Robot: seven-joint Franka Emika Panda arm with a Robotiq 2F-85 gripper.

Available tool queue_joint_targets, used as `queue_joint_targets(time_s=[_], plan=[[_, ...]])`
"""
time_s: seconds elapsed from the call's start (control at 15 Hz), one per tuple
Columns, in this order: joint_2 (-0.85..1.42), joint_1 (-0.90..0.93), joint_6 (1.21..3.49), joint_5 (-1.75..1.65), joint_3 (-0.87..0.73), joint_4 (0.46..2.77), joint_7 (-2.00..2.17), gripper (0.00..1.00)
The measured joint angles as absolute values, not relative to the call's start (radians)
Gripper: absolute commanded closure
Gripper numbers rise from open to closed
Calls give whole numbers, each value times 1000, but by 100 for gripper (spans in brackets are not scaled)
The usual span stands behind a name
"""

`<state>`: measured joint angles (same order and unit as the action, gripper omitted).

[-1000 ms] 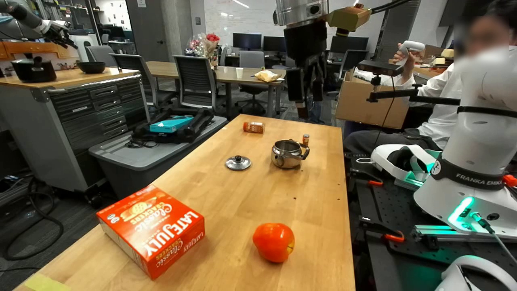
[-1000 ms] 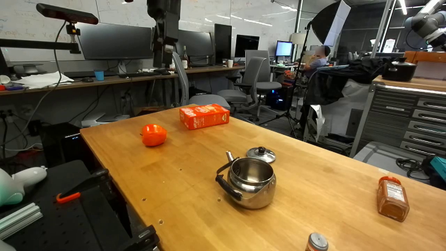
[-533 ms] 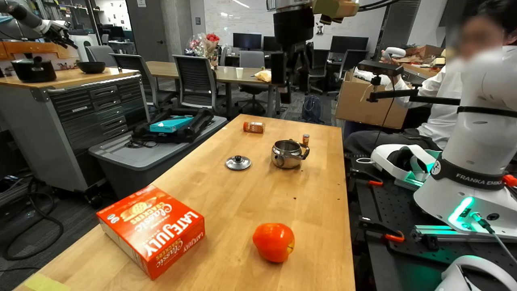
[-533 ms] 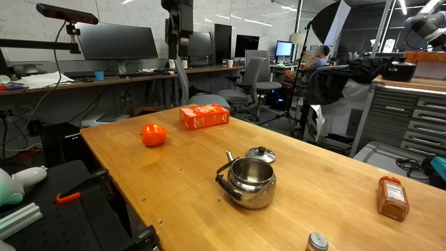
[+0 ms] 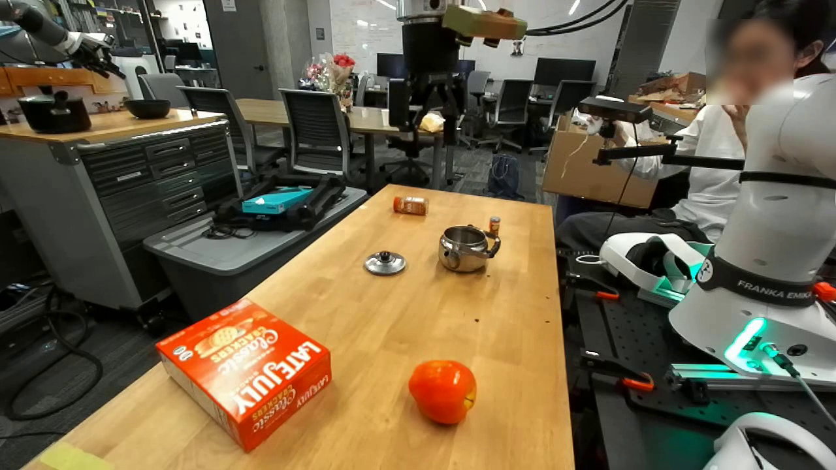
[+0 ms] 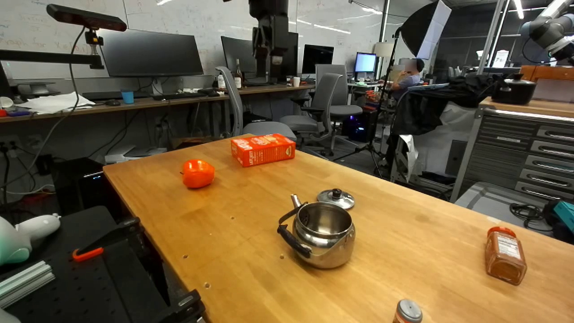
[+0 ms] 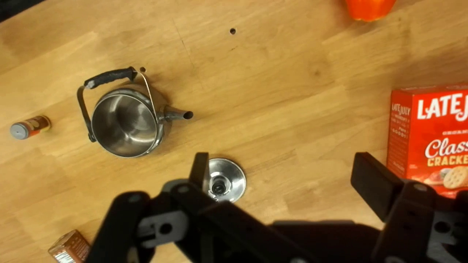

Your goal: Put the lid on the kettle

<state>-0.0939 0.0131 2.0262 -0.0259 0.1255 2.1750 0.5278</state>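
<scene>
The lid, a round silver disc with a black knob, lies flat on the table in both exterior views (image 5: 385,263) (image 6: 337,199). In the wrist view the lid (image 7: 234,179) is partly covered by the left finger. The silver kettle stands upright and uncovered beside it, its dark-gripped handle folded to one side, in both exterior views (image 5: 462,253) (image 6: 329,249) and the wrist view (image 7: 126,124). My gripper (image 7: 283,177) is wide open with nothing between its fingers. It hangs high above the table in both exterior views (image 5: 424,127) (image 6: 268,74).
A red cracker box (image 5: 251,365) and an orange-red pepper (image 5: 444,390) lie at one end of the table (image 5: 503,405). A spice jar (image 6: 506,255) lies past the kettle, and a small bottle (image 6: 408,312) stands near it. A camera (image 5: 614,109) on a bracket stands beside the arm.
My gripper has moved across above the table, leftward in an exterior view and rightward in an exterior view, staying high and open. The lid and kettle have not moved. The seated person's hand has shifted.
</scene>
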Motion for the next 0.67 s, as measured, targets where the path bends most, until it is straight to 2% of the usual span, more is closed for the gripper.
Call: queue_joint_targets(time_s=[0.67], plan=[[146, 13, 2244, 3, 48, 2045, 552, 0]])
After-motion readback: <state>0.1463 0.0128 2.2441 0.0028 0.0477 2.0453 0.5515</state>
